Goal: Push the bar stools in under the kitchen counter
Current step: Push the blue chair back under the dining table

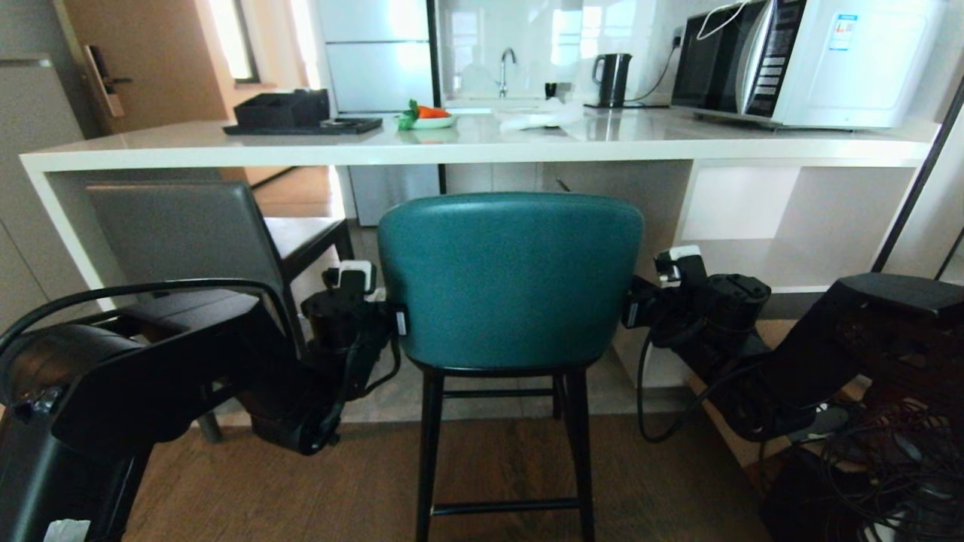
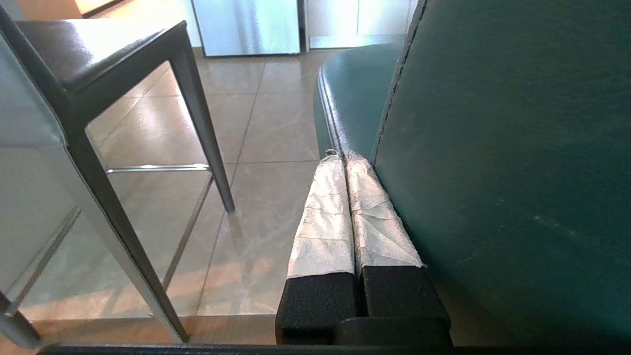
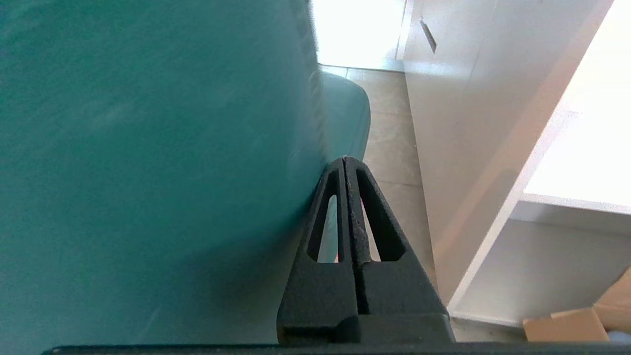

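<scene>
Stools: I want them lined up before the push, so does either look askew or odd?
The grey stool sits square, its back parallel to the counter edge, and the teal stool faces it squarely. Both grippers, left and right, are shut and flank the teal back.

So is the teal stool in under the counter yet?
Not yet: the teal stool has its backrest on the robot's side of the kitchen counter edge, legs on wood flooring.

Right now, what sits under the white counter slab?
Under the glossy white stone-look counter: the grey leather square-backed stool, tucked partway, and open white shelves. The teal curved-back stool hides the floor behind it.
</scene>
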`<state>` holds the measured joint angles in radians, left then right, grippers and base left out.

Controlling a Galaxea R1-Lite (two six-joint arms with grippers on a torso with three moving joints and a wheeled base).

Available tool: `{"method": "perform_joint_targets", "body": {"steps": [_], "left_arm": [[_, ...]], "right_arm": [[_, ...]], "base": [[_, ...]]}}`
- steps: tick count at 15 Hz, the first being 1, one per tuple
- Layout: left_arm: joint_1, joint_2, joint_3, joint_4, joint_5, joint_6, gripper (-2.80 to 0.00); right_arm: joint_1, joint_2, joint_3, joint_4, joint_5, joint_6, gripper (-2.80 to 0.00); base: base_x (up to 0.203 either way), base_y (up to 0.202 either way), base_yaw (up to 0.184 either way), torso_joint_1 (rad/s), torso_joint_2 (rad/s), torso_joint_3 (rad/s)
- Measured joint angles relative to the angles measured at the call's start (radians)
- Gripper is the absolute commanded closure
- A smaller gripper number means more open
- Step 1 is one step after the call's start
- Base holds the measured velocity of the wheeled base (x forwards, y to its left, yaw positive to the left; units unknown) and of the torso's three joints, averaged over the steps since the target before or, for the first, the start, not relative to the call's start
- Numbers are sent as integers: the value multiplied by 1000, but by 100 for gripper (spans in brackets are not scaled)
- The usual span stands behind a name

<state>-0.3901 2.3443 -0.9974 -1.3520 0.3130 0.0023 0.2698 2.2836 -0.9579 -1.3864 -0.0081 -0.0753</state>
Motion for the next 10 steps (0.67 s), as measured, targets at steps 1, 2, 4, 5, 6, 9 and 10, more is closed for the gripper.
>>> {"method": "perform_joint_targets", "body": {"steps": [1, 2, 4, 5, 6, 9, 10], "left_arm": [[-4, -1, 32, -28, 0, 0, 0], [-9, -2, 67, -59, 2, 0, 0], [-12, -1, 135, -124, 1, 0, 0], [-12, 1, 165, -148, 0, 0, 0], [-12, 2, 191, -162, -1, 0, 0], [-9, -1, 250, -167, 0, 0, 0], [-4, -2, 255, -166, 1, 1, 0]], "right_arm": [[-2, 1, 1, -10, 0, 0, 0], [-10, 2, 2, -18, 4, 0, 0], [-27, 5, -4, -18, 18, -2, 0], [-35, 10, -19, -16, 24, -3, 0], [-40, 17, -38, -13, 23, -4, 0], [-42, 31, -92, 19, 22, -19, 0], [-39, 38, -115, 29, 23, -35, 0]], "base": [[0, 0, 0, 0, 0, 0], [0, 0, 0, 0, 0, 0], [0, 0, 0, 0, 0, 0], [0, 0, 0, 0, 0, 0], [0, 0, 0, 0, 0, 0], [0, 0, 0, 0, 0, 0], [0, 0, 0, 0, 0, 0]]}}
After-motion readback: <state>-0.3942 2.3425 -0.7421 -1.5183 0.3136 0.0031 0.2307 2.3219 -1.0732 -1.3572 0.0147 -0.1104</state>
